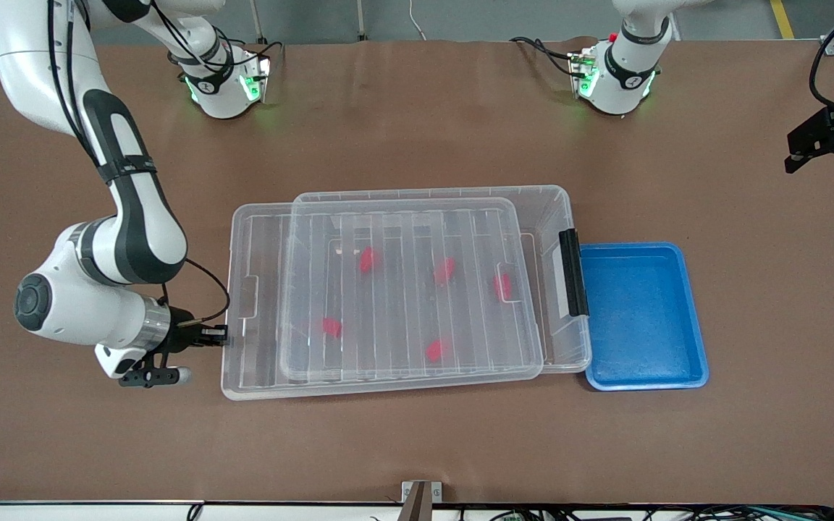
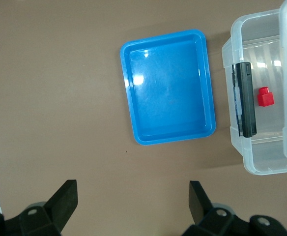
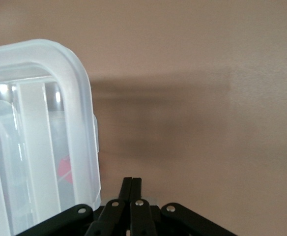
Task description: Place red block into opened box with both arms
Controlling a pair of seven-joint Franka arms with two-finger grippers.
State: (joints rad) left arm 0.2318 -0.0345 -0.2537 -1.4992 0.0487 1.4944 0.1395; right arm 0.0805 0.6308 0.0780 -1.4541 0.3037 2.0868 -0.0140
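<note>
Front view gives me the clear storage bin (image 1: pixel 565 217) in the middle of the brown table (image 1: pixel 417 108), with its ribbed clear lid (image 1: pixel 388 289) lying on top but shifted toward the right arm's end, so a strip of the bin by the black latch handle (image 1: pixel 573 272) is uncovered. Five red blocks show through the plastic; I cannot tell which one is the task's block. One red block (image 2: pixel 264 97) sits in the uncovered strip just beside the latch handle, seen plainly in the left wrist view. A blue tray (image 1: pixel 692 318) lies just beside the bin's latch end, toward the left arm's end of the table. My right gripper (image 1: pixel 218 334) is low at the lid's edge at the right arm's end of the bin, its fingers (image 3: pixel 131 189) pressed together with nothing between them, close by the lid's rounded corner. My left gripper (image 2: pixel 132 196) hangs over bare table at the left arm's end, near the blue tray, fingers spread wide and holding nothing.
</note>
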